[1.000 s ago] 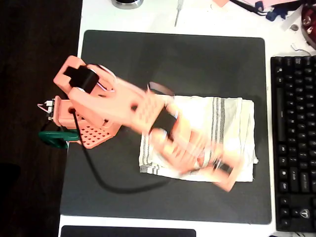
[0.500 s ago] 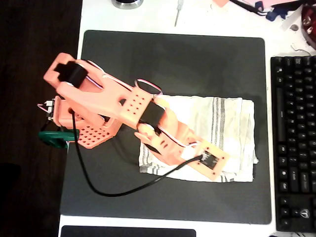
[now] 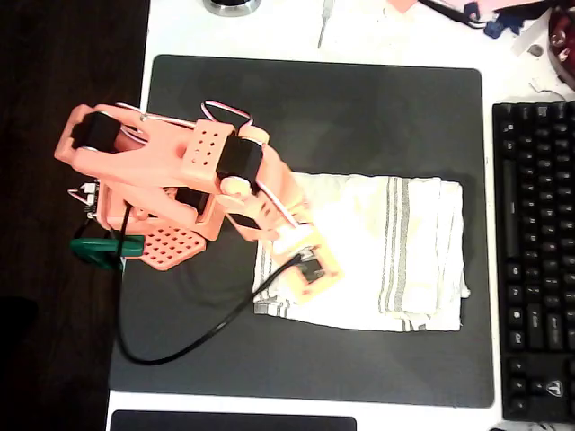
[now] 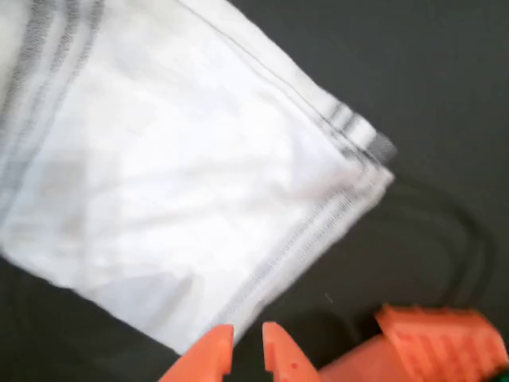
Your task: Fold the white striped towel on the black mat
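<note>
The white striped towel (image 3: 386,251) lies folded into a rectangle on the right half of the black mat (image 3: 314,108). My orange arm's wrist (image 3: 305,268) hovers over the towel's left edge and hides the fingers in the overhead view. In the wrist view my gripper (image 4: 246,350) sits at the bottom edge, its orange fingertips (image 4: 215,354) almost together with nothing between them, above bare mat (image 4: 429,95) just off the towel's (image 4: 175,183) edge. A striped corner of the towel points right.
A black keyboard (image 3: 539,251) lies along the mat's right side. The arm's black cable (image 3: 180,346) loops across the mat's lower left. The orange base (image 3: 153,224) and a green clamp (image 3: 103,251) sit at the mat's left edge.
The arm has drawn back to the left, from the towel's lower right part to its left edge. The towel stays folded and flat.
</note>
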Robot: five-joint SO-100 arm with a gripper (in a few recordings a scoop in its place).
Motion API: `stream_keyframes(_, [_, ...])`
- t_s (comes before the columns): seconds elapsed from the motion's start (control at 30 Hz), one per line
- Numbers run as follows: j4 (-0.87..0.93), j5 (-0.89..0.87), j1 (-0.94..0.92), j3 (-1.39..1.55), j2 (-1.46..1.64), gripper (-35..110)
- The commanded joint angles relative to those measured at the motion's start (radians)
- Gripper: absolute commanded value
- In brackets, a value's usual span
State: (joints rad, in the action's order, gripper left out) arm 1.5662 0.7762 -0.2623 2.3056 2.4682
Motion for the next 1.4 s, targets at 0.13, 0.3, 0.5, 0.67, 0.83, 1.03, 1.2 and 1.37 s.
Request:
stream_keyframes(0.13, [0.002, -0.138, -0.049, 0.138, 0.167, 2])
stream_keyframes(0.3, [0.000, -0.144, -0.069, 0.152, 0.189, 8])
stream_keyframes(0.5, [-0.017, -0.114, -0.130, 0.130, 0.035, 11])
stream_keyframes(0.67, [-0.037, -0.040, -0.161, 0.149, -0.029, 12])
stream_keyframes(0.83, [-0.058, 0.002, -0.149, 0.179, -0.044, 13])
stream_keyframes(1.03, [-0.149, 0.015, -0.140, 0.255, -0.081, 15])
stream_keyframes(1.2, [-0.247, 0.035, -0.114, 0.333, -0.130, 15])
stream_keyframes(1.37, [-0.353, 0.021, -0.080, 0.397, -0.190, 14])
